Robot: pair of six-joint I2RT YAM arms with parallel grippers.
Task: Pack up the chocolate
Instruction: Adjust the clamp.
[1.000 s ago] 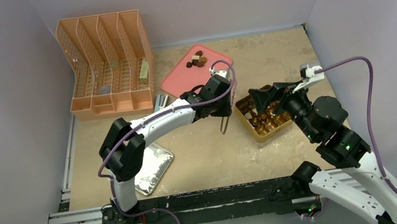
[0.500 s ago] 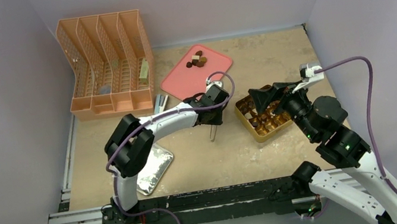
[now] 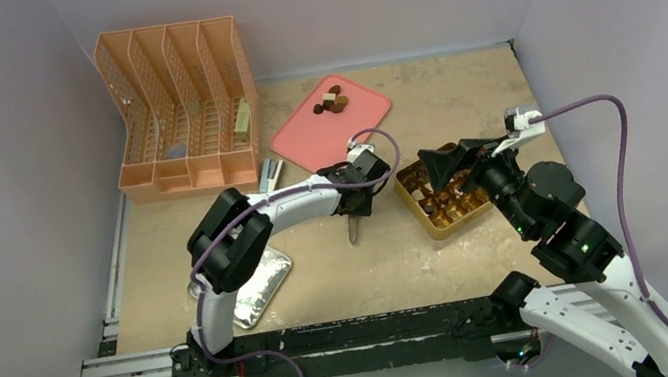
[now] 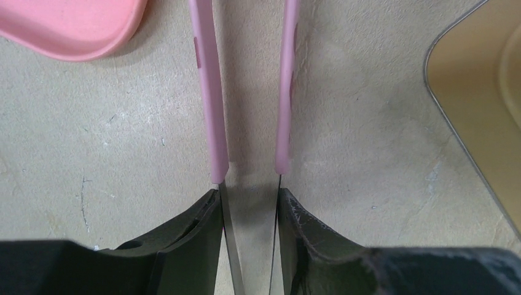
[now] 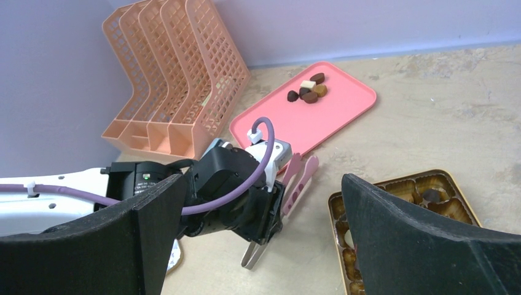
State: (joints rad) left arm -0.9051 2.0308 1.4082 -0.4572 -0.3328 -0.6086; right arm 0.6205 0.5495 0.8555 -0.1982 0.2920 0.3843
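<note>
The left end effector (image 4: 249, 198) is closed on a pair of tongs (image 4: 207, 104), whose metal arms are pressed between its two black fingers (image 4: 190, 233). The pink tips of the tongs are pointed away from the wrist and are kept apart, and nothing is held between them. The tongs are carried over the bare surface (image 3: 456, 88), between the pink tray (image 3: 302, 138) on the far left side and the gold box (image 3: 462, 222) on the right. Whether the surface is touched by them cannot be told. The right end effector (image 3: 458, 153) is opened wide and is held above the far part of the gold box, with nothing between its fingers. The chocolate (image 3: 331, 103) is found in two places. A small group of dark brown and reddish-brown pieces with one pale piece is lying on the pink tray, and further pieces are seen inside the compartments of the gold box. An orange rack (image 3: 180, 106) is placed at the far left of the surface. A silver foil dish (image 3: 259, 286) is lying near the left arm and is partly hidden by it.
</note>
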